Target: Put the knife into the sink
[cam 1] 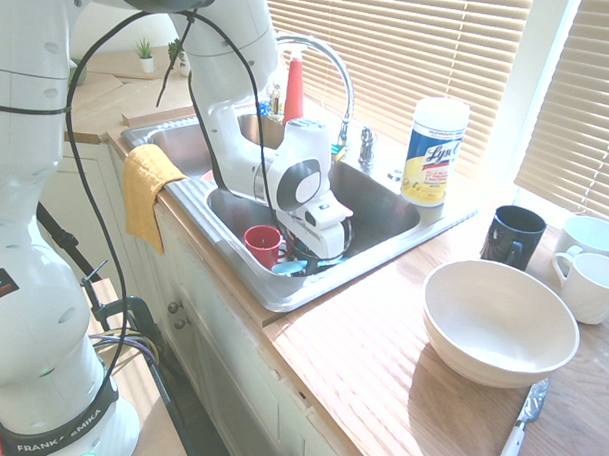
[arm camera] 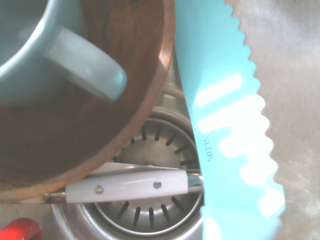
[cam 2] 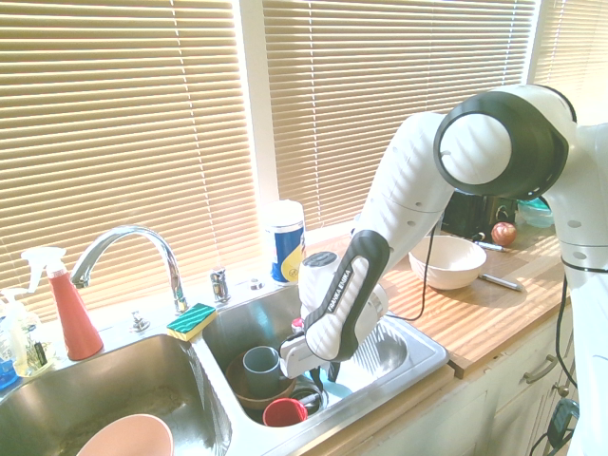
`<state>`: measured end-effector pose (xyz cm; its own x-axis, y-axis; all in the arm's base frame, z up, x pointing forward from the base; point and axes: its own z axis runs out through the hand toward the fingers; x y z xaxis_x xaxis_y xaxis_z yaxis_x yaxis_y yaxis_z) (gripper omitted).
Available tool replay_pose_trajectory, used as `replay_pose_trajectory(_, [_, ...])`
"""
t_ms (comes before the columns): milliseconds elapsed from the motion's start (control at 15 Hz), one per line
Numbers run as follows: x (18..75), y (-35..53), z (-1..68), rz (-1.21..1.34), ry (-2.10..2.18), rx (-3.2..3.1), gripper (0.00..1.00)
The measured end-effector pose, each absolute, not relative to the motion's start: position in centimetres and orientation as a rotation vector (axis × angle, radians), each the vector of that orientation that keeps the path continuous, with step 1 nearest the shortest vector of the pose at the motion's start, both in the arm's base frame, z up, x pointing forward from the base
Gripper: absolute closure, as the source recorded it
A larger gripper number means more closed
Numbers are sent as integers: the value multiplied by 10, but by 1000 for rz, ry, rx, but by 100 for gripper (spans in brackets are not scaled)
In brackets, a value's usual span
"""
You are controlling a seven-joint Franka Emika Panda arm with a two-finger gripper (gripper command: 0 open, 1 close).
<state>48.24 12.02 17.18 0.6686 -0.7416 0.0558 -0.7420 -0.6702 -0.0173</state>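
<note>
My gripper (cam 1: 301,258) reaches down into the right basin of the steel sink (cam 1: 274,293), and it is shut on the turquoise knife (cam 1: 288,267). From the other side, the gripper (cam 2: 321,369) hangs low over the basin floor, the knife (cam 2: 334,373) stretching sideways from it. In the wrist view the knife's serrated turquoise blade (arm camera: 225,125) lies close over the basin floor, beside the drain. The fingers themselves are mostly hidden behind the hand.
The basin holds a red cup (cam 2: 285,411), a grey-blue mug (cam 2: 261,363) in a brown bowl (arm camera: 100,105), and a white-handled utensil (arm camera: 130,186) over the drain. On the counter stand a white bowl (cam 1: 499,320), mugs (cam 1: 512,235) and a wipes canister (cam 1: 434,152). A faucet (cam 2: 123,237) arches behind.
</note>
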Motion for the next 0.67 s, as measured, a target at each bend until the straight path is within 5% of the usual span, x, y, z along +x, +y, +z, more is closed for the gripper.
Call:
replay_pose_trajectory(333, [488,126,187,124,-1273,2884,0])
replay_pose_trajectory(667, [501,135,292,206,-1244,2902,0])
